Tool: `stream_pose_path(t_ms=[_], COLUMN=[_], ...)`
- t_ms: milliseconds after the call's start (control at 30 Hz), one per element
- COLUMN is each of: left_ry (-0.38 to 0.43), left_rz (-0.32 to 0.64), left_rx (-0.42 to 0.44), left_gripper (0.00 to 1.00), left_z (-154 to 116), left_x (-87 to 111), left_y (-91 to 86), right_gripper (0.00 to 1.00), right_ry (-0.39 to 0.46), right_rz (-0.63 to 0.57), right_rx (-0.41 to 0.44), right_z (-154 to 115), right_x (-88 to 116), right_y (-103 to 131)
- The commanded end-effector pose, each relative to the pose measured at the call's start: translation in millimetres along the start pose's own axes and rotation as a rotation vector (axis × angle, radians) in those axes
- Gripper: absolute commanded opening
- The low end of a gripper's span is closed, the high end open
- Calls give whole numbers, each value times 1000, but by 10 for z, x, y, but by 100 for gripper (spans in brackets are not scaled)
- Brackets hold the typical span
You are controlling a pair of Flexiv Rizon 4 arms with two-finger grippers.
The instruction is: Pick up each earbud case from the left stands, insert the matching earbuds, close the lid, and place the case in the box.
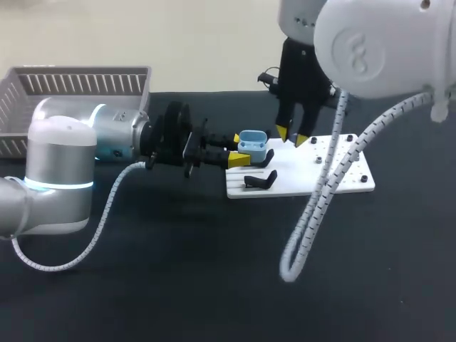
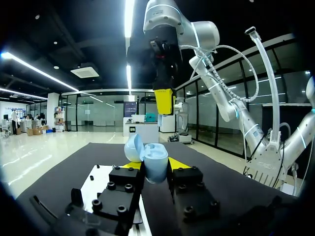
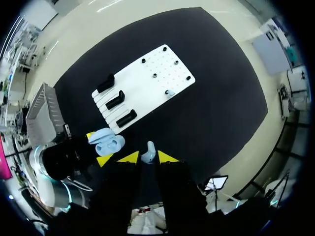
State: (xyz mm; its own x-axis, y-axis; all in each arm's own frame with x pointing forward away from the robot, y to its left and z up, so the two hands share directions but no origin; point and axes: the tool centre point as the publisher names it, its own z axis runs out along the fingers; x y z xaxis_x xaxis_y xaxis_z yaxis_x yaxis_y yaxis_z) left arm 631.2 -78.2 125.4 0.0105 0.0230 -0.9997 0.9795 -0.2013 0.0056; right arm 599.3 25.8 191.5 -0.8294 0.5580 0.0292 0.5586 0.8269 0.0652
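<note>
Earbud case (image 2: 150, 161) snug in left hand (image 1: 240, 149)

Pale blue all over the case (image 1: 251, 144), lid and body alike; the same pale blue on the earbud (image 3: 149, 150). Bright yellow at the tips of the left tool (image 1: 237, 148) and the right tool (image 1: 291, 136), black behind them. Matte black across the worktop (image 1: 178, 299). Plain white on the board (image 1: 342, 182), dotted with small black screws; black for the stands (image 1: 260, 180). Light grey lattice on the basket (image 1: 43, 89). White and silver on the left arm (image 1: 60, 153), with a glowing cyan ring; white ribbed cables (image 1: 286, 273).
</note>
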Motion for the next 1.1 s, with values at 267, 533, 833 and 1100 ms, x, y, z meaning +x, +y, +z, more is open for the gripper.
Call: stream_pose_path(t_ms=[267, 533, 833, 1100], left_ry=[-3, -3, -3, -3], left_rz=[3, 3, 3, 3], left_rx=[-2, -2, -2, -2], left_gripper=[0, 0, 0, 0], left_z=[-2, -2, -2, -2], left_x=[11, 11, 11, 11], left_y=[-5, -5, -5, -5], right_gripper=[0, 0, 0, 0], right_ry=[-1, 26, 17, 17], right_rz=[140, 165, 124, 127], right_rx=[-13, 28, 64, 74], right_z=[-36, -40, 31, 61], right_x=[137, 210, 222, 206], right_y=[243, 429, 557, 542])
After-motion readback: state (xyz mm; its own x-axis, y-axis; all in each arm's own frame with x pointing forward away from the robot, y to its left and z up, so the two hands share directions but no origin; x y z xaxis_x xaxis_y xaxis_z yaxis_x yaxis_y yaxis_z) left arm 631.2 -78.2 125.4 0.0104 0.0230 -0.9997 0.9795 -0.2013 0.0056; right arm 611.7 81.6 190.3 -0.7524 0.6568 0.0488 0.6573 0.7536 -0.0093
